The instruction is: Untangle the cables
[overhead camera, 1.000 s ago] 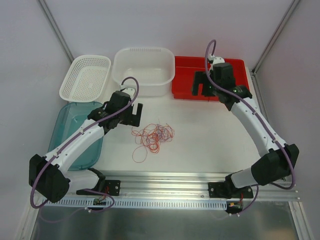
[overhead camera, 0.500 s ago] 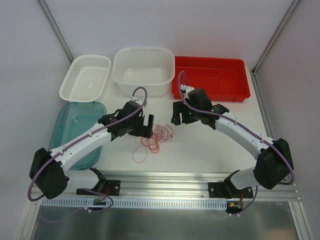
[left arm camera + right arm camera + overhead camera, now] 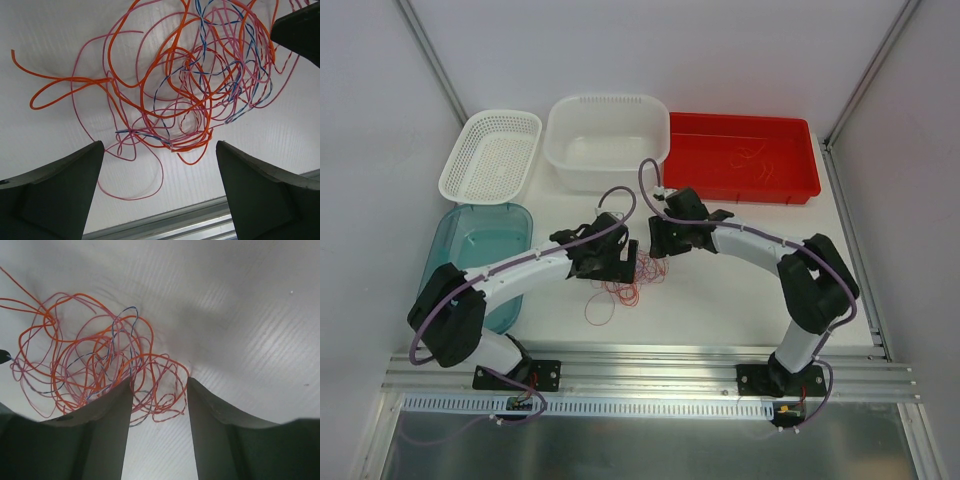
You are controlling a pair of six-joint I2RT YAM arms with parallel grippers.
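The cables [image 3: 623,285] lie in one tangle of thin orange, pink and blue loops on the white table, between the two arms. My left gripper [image 3: 613,264] hangs over the tangle's left side. In the left wrist view it [image 3: 159,146] stands wide open, with the cables [image 3: 175,90] lying just beyond its fingertips. My right gripper [image 3: 656,246] is down at the tangle's upper right edge. In the right wrist view it [image 3: 160,382] is half narrowed, with a gap left. A few loops of the cables [image 3: 90,365] lie between its fingers [image 3: 112,410], untouched.
A red tray [image 3: 790,187] at the back right holds a few loose strands. A white tub [image 3: 608,110], a white mesh basket [image 3: 490,150] and a teal tray [image 3: 480,240] stand at the back and left. An aluminium rail [image 3: 650,360] runs along the near edge.
Both arms have swung in and down onto the tangle, the right one coming from over the red tray. The right jaws have narrowed; the left stay wide.
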